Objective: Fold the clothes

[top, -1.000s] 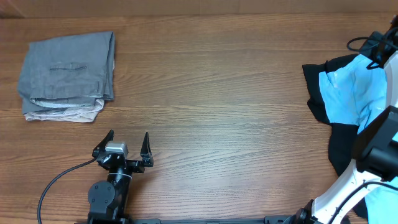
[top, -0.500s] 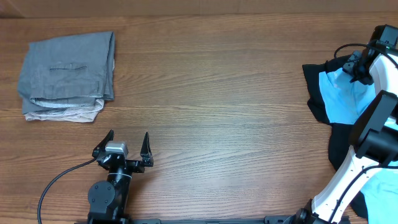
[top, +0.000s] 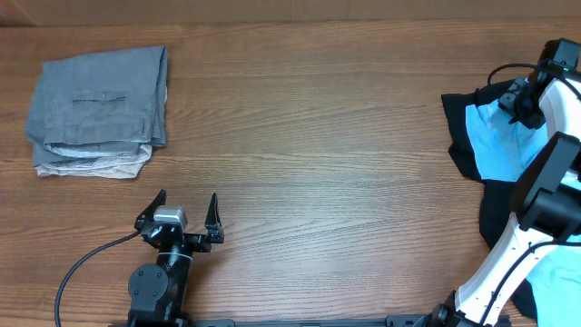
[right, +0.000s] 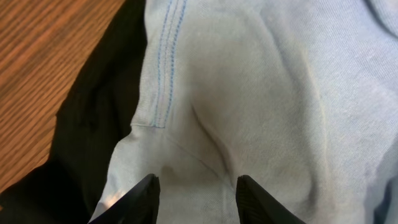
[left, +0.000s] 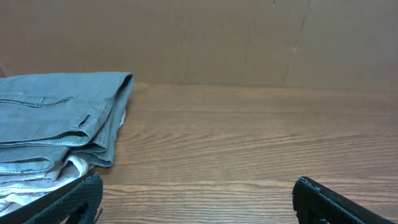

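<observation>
T-shirt (top: 495,136) lies crumpled on black garment (top: 463,159), far right. Soft, light, limp; judged best pinched at stitched hem (right: 163,74). Right gripper (right: 198,190) part-spread over it, holding nothing. Left gripper (top: 188,207) spread wide, near left.

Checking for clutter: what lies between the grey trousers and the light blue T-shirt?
In the overhead view, only bare table and the edge of the black garment separate the grey trousers from the light blue T-shirt.
</observation>
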`<state>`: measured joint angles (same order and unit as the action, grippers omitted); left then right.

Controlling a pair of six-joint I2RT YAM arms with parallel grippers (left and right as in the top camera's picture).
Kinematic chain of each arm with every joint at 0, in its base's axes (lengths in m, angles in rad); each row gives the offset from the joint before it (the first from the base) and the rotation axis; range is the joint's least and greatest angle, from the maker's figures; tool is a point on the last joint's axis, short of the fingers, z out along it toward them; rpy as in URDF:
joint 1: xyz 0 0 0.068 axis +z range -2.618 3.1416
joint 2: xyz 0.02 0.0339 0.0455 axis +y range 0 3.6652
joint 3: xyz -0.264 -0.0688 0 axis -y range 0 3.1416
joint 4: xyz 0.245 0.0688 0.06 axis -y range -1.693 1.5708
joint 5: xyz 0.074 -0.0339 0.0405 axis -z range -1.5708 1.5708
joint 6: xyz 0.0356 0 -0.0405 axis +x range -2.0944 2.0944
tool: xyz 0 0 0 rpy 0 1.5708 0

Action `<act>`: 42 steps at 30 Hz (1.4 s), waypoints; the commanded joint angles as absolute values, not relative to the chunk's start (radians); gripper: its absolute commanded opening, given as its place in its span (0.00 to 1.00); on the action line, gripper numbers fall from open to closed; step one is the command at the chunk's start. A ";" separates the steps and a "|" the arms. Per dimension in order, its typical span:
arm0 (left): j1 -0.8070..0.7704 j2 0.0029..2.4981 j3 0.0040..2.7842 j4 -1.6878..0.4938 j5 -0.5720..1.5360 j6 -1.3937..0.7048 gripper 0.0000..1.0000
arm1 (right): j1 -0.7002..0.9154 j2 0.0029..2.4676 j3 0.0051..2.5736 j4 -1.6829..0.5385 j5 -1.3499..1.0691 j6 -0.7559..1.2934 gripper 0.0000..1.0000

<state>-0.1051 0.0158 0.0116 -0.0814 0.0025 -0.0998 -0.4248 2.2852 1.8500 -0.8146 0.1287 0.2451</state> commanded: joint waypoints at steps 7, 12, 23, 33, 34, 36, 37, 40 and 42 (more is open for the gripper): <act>-0.112 0.005 0.006 -0.078 -0.007 -0.081 1.00 | -0.421 2.325 1.864 -0.795 0.210 0.254 0.50; -0.112 0.005 0.006 -0.078 -0.007 -0.081 1.00 | -0.421 2.333 1.864 -0.790 0.210 0.245 0.49; -0.112 0.005 0.006 -0.078 -0.007 -0.082 1.00 | -0.440 2.333 1.864 -0.792 0.228 0.210 0.34; -0.112 0.005 0.006 -0.078 -0.007 -0.081 1.00 | -0.473 2.333 1.834 -0.767 0.186 0.210 0.27; -0.112 0.005 0.006 -0.078 -0.007 -0.082 1.00 | -0.472 2.333 1.832 -0.764 0.180 0.210 0.27; -0.112 0.005 0.006 -0.078 -0.007 -0.082 1.00 | -0.472 2.333 1.832 -0.762 0.179 0.210 0.27; -0.112 0.005 0.006 -0.078 -0.007 -0.082 1.00 | -0.471 2.333 1.832 -0.759 0.179 0.210 0.28; -0.112 0.005 0.006 -0.078 -0.007 -0.081 1.00 | -0.472 2.333 1.832 -0.754 0.179 0.209 0.29; -0.112 0.005 0.006 -0.078 -0.007 -0.082 1.00 | -0.472 2.333 1.832 -0.757 0.178 0.210 0.29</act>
<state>-0.1051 0.0158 0.0116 -0.0814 0.0025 -0.0998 -0.4751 2.3222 1.8389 -0.7601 0.1860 0.2092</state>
